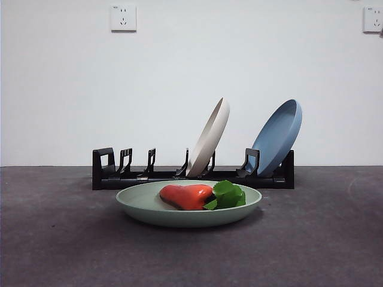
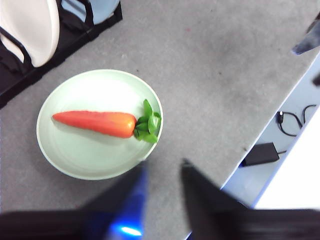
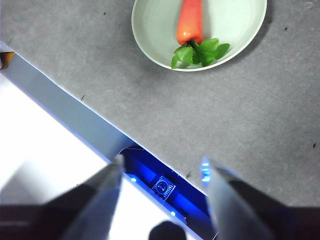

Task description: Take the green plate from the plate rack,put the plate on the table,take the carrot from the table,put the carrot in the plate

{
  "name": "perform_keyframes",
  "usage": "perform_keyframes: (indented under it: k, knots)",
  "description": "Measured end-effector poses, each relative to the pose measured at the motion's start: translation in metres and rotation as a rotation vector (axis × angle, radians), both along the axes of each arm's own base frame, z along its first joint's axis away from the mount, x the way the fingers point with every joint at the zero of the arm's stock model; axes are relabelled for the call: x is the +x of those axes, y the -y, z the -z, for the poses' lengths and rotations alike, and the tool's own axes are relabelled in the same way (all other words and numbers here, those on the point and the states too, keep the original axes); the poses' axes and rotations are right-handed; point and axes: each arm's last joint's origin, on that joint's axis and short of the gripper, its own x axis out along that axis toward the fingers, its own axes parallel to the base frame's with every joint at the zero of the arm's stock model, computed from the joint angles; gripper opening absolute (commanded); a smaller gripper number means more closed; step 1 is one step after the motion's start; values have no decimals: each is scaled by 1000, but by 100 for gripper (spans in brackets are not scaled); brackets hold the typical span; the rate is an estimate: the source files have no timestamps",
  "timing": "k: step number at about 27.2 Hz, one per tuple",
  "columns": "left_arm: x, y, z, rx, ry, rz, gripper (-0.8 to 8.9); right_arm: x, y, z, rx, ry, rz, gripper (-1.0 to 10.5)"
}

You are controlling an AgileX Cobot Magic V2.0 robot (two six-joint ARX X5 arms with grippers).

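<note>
carrot in green plate — on table

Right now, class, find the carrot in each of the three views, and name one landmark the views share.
Front view: the carrot lies in the green plate, in front of the plate rack.
Left wrist view: the carrot lies across the middle of the plate, leaves at the rim.
Right wrist view: the carrot is partly cut off by the picture's edge.
Shared landmark: the green plate, seen in all three.

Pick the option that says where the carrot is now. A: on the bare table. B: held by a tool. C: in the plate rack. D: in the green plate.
D: the carrot lies in the green plate, with neither tool touching it.
</note>
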Motion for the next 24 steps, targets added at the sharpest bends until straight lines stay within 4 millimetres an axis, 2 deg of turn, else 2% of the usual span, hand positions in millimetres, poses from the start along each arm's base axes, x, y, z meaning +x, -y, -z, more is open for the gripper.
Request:
perform_keyframes:
  k: [24]
  knots:
    - [0,0,0,5,-2,-2,-3,0,0,0,-2,2,-3,1]
